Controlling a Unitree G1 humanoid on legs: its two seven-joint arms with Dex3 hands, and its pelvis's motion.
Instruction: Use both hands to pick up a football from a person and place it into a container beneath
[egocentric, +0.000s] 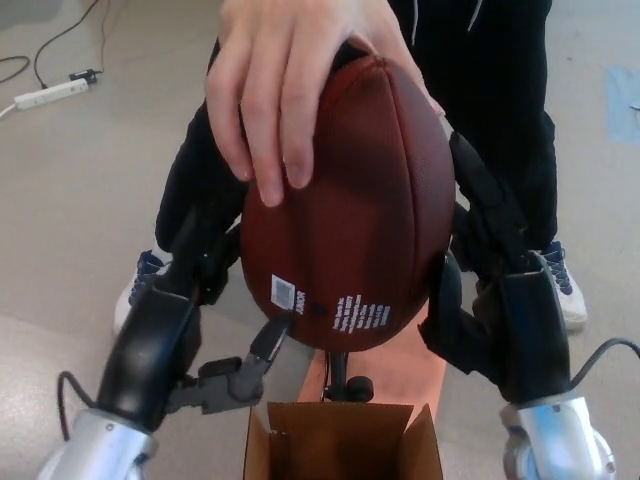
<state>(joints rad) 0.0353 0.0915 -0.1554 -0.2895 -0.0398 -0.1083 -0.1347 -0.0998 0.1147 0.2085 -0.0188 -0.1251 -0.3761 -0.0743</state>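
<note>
Smooth grey-beige floor, evenly lit. White power strip with black cables at 10 o'clock. Blue tape patch at 2 o'clock. Orange-brown board at 6 o'clock.

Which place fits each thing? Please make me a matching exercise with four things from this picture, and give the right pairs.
Things:
1. football
2. box
3. power strip
4. left hand

Places:
A. on the floor, top left of the picture
B. at the bottom edge, flaps open
C. against the ball's left side
D. hanging from a person's hand, between both robot hands

Pairs: 1-D, 2-B, 3-A, 4-C
</note>
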